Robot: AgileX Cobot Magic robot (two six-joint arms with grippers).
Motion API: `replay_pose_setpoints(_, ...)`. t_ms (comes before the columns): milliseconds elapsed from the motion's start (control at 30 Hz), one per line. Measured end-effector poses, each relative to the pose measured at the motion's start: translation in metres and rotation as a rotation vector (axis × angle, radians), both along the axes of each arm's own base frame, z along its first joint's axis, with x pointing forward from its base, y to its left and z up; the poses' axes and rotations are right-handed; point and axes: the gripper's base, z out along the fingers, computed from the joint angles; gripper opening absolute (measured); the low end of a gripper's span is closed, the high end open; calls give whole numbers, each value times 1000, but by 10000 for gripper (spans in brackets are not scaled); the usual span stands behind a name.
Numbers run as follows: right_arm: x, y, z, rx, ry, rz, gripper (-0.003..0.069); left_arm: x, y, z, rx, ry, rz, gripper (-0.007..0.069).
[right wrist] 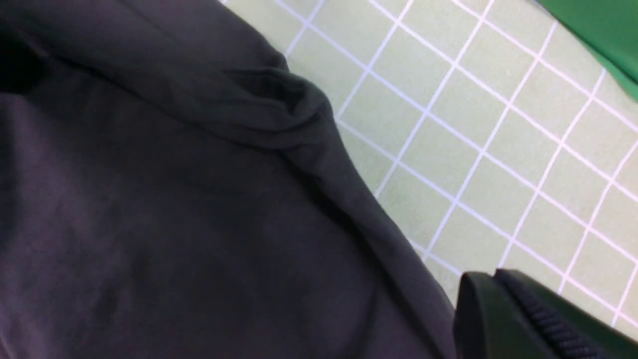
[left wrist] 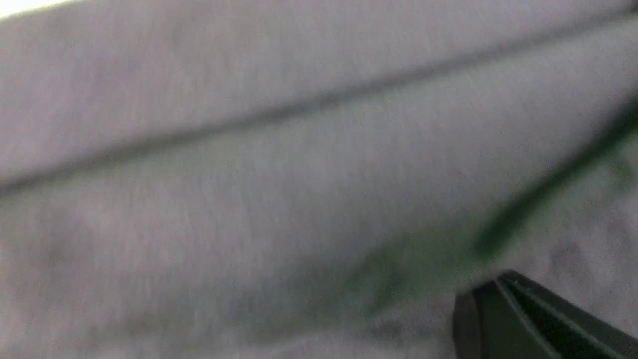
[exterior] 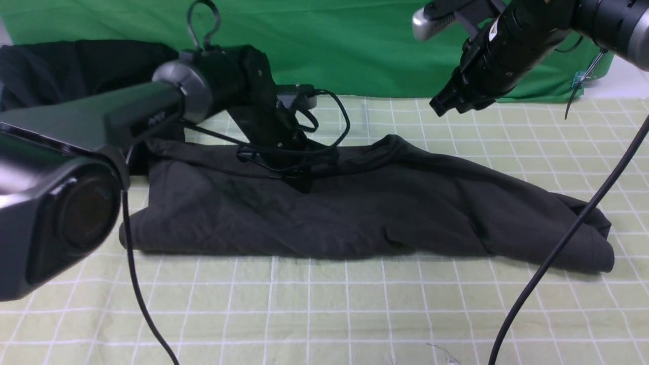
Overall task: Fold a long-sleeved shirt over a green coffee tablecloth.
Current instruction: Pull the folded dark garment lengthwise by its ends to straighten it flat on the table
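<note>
**A:** Where the shirt (exterior: 355,213) lies in a long rumpled band, what's under it?

**B:** Tablecloth (exterior: 304,304), spread beneath the shirt and showing past its near and far edges.

**A:** Left gripper (exterior: 301,183)?

**B:** Down on the shirt, near its far edge. Jaws together. I can't tell whether cloth is pinched.

**A:** Right gripper (exterior: 440,107)?

**B:** Raised above the shirt, jaws together, holding nothing.

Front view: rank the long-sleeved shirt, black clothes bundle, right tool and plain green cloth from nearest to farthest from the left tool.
1. long-sleeved shirt: the left tool is down on its middle.
2. black clothes bundle, back left.
3. right tool, raised at right.
4. plain green cloth: along the back, farthest.
</note>
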Motion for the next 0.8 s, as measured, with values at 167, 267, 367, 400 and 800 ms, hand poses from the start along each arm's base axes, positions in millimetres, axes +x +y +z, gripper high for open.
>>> replay_pose_setpoints(167, 0, 0, 0, 4, 2, -8, 10, 11, 1, -5, 7, -108, 21, -4)
replay_pose_setpoints(267, 0, -1, 0, 2, 9, -10, 11, 23, 5, -5, 31, -224, 69, -4)
replay_pose_setpoints(367, -2, -1, -1, -4, 25, -11, 13, 31, 13, -4, 47, -272, 100, -4)
replay_pose_setpoints(400, -3, -2, -2, -9, 39, -13, 14, 36, 18, 0, 63, -293, 106, -4)
replay_pose_setpoints(800, -17, -24, -10, -106, 256, -71, 19, 22, 44, 74, 214, -83, 82, -4)
